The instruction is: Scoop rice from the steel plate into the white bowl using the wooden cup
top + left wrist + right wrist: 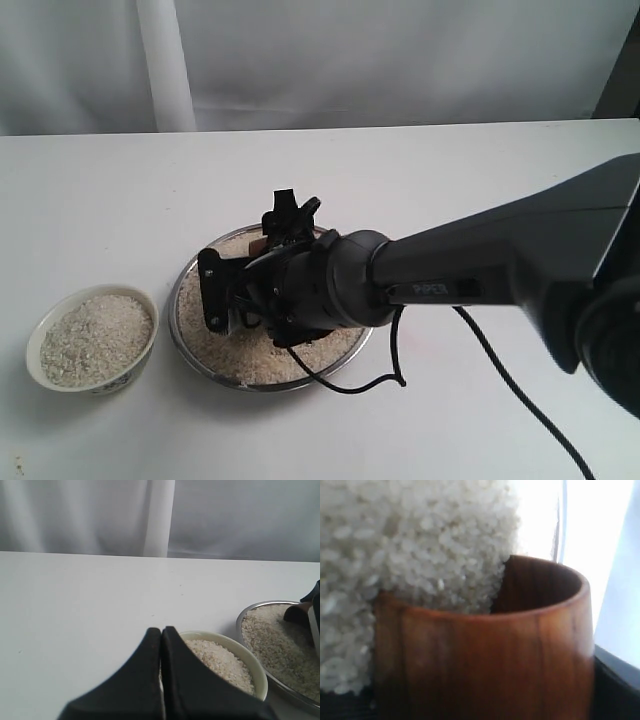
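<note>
The steel plate (174,305) lies mid-table, spread with rice (250,355). My right gripper (275,235) reaches over it, shut on the wooden cup (258,243), which is mostly hidden behind the wrist. The right wrist view shows the cup (485,655) tipped with its mouth pressed into the rice (420,540); grains fill part of its inside, and a dark finger (616,695) shows beside it. The white bowl (93,290), left of the plate, is heaped with rice (90,340). On the near side of the bowl (242,652), my left gripper (161,630) is shut and empty.
The white table (430,180) extends on all sides of the plate. A pale curtain and a white post (165,65) stand behind its far edge. The right arm's black cable (500,370) trails over the table to the right of the plate.
</note>
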